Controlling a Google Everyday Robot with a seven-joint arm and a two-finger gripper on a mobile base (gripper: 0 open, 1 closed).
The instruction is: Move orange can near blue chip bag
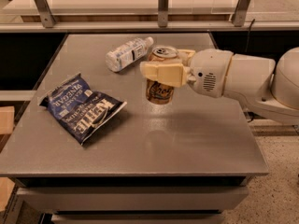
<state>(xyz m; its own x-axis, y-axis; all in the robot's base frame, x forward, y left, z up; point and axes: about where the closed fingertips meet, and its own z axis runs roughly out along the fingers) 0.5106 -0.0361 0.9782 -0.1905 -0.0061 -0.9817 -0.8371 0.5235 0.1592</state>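
Observation:
The orange can (160, 91) is upright, orange-gold with dark script and a silver top, held above the grey table (187, 139) near its middle. My gripper (161, 65) reaches in from the right and is shut on the can's upper part, one finger in front and one behind. The blue chip bag (83, 107), crinkled dark blue with white "Kettle" lettering, lies flat on the table's left side, a short gap left of the can.
A clear plastic bottle (127, 54) with a white label lies on its side at the table's back, just behind the can. A metal-framed rail (162, 3) runs behind the table. My white arm (243, 78) spans the table's right side.

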